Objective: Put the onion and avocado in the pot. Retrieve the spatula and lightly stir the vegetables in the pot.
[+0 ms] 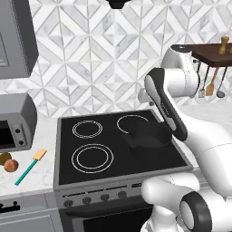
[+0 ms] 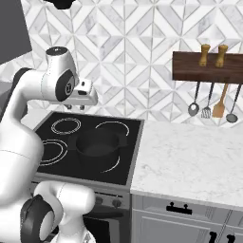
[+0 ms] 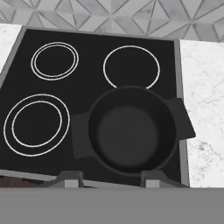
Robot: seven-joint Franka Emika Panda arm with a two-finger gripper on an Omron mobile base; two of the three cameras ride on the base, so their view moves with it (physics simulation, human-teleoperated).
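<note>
The black pot (image 3: 131,131) stands empty on the stove's front right ring, also seen in the base views (image 1: 147,134) (image 2: 99,142). My gripper (image 3: 111,179) hovers high above it, pointing down, fingertips (image 3: 70,179) apart with nothing between them; the hand (image 2: 85,96) hangs over the stove's front. On the left counter lie the orange-brown onion (image 1: 11,166), the darker avocado (image 1: 4,158) touching it, and the teal-handled spatula (image 1: 28,168) just to their right, far from the gripper.
A grey toaster oven (image 1: 16,122) sits on the left counter behind the vegetables. A wooden rack (image 2: 209,66) on the right wall carries several hanging utensils (image 2: 213,102). White marble counter (image 2: 190,161) stretches right of the stove (image 3: 26,78).
</note>
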